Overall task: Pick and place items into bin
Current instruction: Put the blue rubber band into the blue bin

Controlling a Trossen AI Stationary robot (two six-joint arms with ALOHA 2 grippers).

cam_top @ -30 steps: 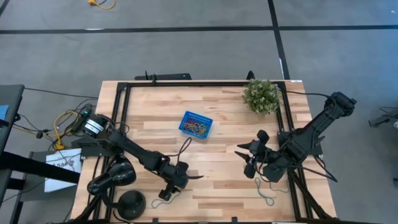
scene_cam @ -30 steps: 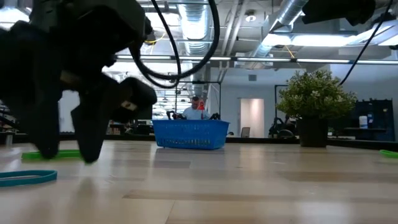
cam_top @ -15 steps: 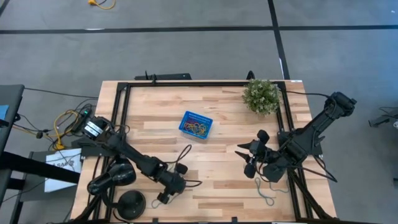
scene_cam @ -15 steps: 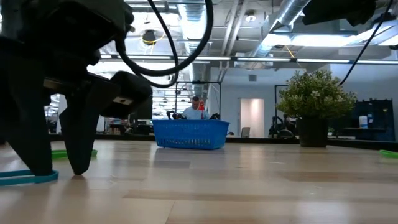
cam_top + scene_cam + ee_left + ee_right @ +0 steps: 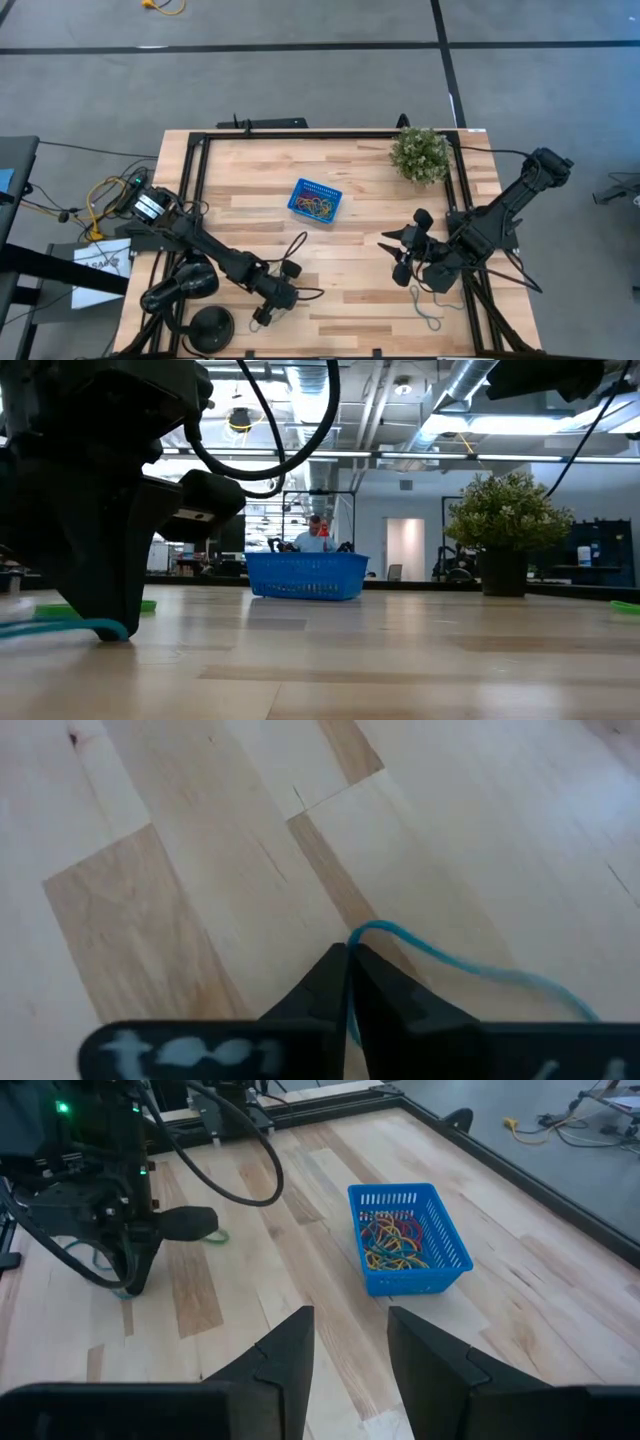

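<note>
My left gripper [image 5: 266,314] stands at the table's near left with its fingertips [image 5: 104,626] down on the wood, shut on a thin teal band [image 5: 452,960]. A green band [image 5: 60,610] lies flat just behind it. The blue bin [image 5: 316,200] sits mid-table and holds several coloured bands [image 5: 396,1245]. My right gripper [image 5: 402,254] hangs open above the table's right side, with nothing between its fingers [image 5: 296,1348]. My left gripper pinches the teal band between its two fingertips, beside a bend of the band [image 5: 372,928] that curls out past them. The fingers slant down from above. The rest of the band [image 5: 45,628] trails slack on the table.
A potted plant [image 5: 420,153] stands at the far right corner. A loose band [image 5: 430,315] lies near the right front edge, and another green one [image 5: 626,606] lies at the right. A black frame [image 5: 300,135] runs along the table's far edge. A person [image 5: 314,536] shows beyond the table.
My left gripper has shifted a little toward the near left edge, sunk until its tips stand on the table, and shut on the teal band. The band's near part has been gathered up to the fingertips. My right arm has kept still.
</note>
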